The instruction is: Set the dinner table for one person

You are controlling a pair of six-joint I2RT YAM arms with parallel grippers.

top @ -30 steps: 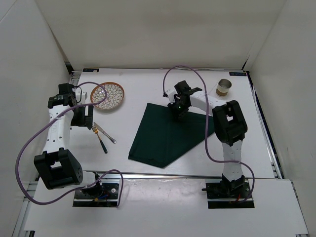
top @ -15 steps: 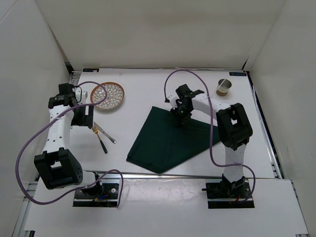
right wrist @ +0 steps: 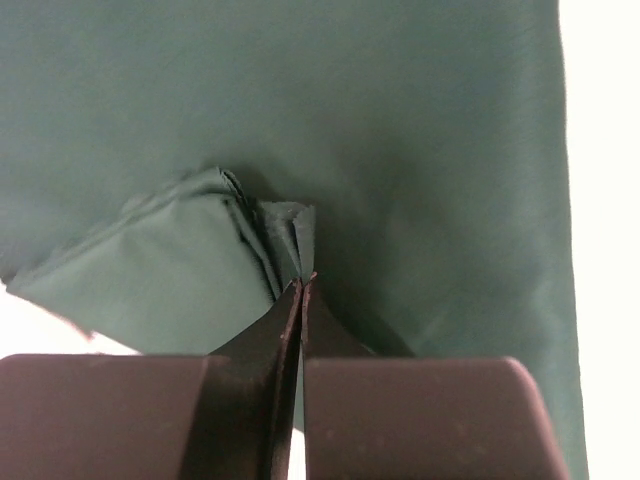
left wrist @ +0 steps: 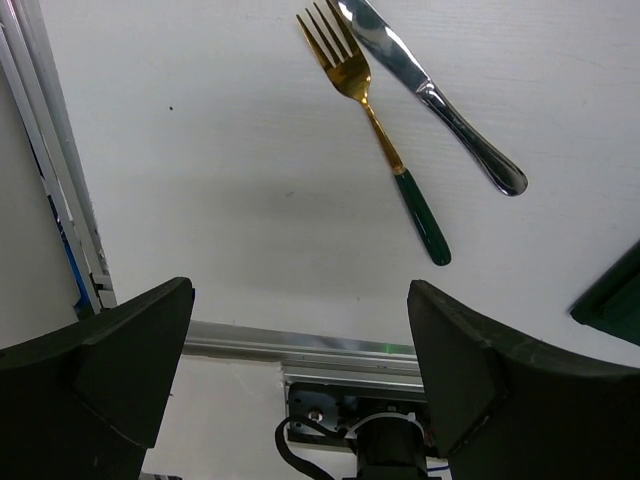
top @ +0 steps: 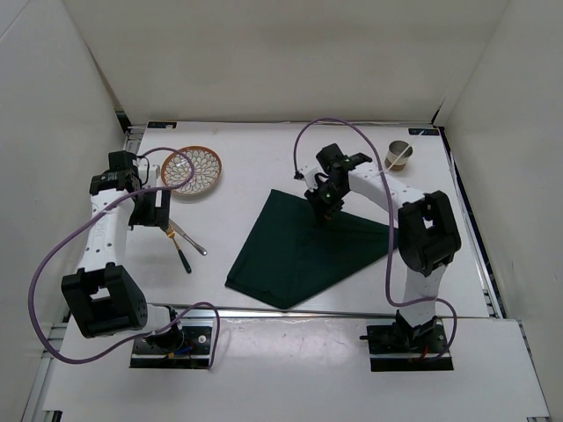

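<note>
Left gripper [left wrist: 300, 290] is wide open and holds nothing, above the white surface [top: 255, 149] beside the fork [left wrist: 385, 150] and knife [left wrist: 430, 95]; the plate [top: 192, 170] is nearby. Right gripper [right wrist: 302, 285] is pinched closed on a bunched fold of the green cloth [top: 299, 251], which lies on the surface below it. Cup [top: 398, 156] sits at the far right.

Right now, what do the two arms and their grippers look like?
Both the left arm and right arm have white links with bulky black joints. A purple cable loops along each. The left gripper and right gripper have dark, wedge-shaped fingers.
</note>
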